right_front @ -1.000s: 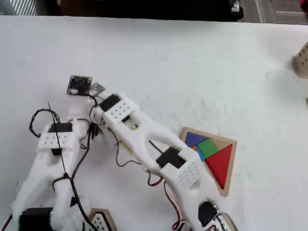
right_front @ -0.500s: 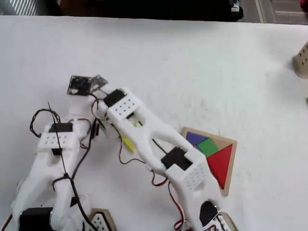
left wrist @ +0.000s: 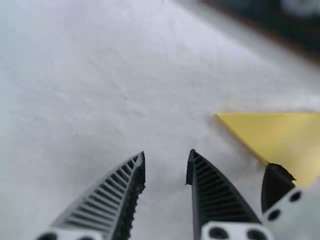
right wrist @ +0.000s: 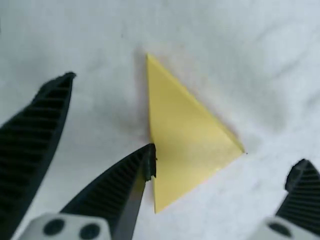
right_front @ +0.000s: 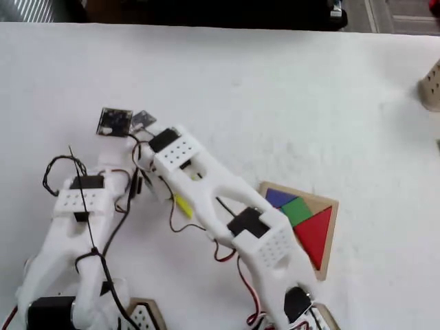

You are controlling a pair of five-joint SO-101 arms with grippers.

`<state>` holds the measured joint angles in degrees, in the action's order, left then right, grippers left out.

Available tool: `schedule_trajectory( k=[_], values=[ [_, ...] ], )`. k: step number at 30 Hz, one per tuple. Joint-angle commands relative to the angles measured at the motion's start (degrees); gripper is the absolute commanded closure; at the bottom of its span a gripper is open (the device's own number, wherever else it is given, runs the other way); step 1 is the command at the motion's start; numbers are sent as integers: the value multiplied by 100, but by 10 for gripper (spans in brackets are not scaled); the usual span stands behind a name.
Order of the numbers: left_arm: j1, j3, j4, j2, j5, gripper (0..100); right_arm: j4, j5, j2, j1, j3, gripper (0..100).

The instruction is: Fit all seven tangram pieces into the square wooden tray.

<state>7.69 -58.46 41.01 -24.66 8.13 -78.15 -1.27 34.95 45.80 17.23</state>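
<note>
Your left claw: narrow gap, holding nothing, over the tabletop. Yellow triangle lies flat outside the tray. Your right claw: wide, empty, 1 finger at its edge. Tray shows blue, green and red pieces seated; judged unfinished.

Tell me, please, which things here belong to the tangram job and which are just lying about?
Job: yellow triangle; square wooden tray; blue piece, green piece and red piece inside it.
Lying about: perforated beige object, far from the tray.
</note>
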Motion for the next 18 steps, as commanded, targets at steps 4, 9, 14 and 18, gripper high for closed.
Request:
schedule_trajectory(
  k=[4,9,14,18],
  values=[
    [-66,44,-123,-207,70,849,22,9,-31,-101,176,602],
    [-66,44,-123,-207,70,849,101,18,101,-101,176,615],
    [-66,35,-123,-207,70,849,-13,18,497,-75,519,653],
    [-66,9,-132,-207,70,849,-57,18,505,-75,536,649]
  ],
)
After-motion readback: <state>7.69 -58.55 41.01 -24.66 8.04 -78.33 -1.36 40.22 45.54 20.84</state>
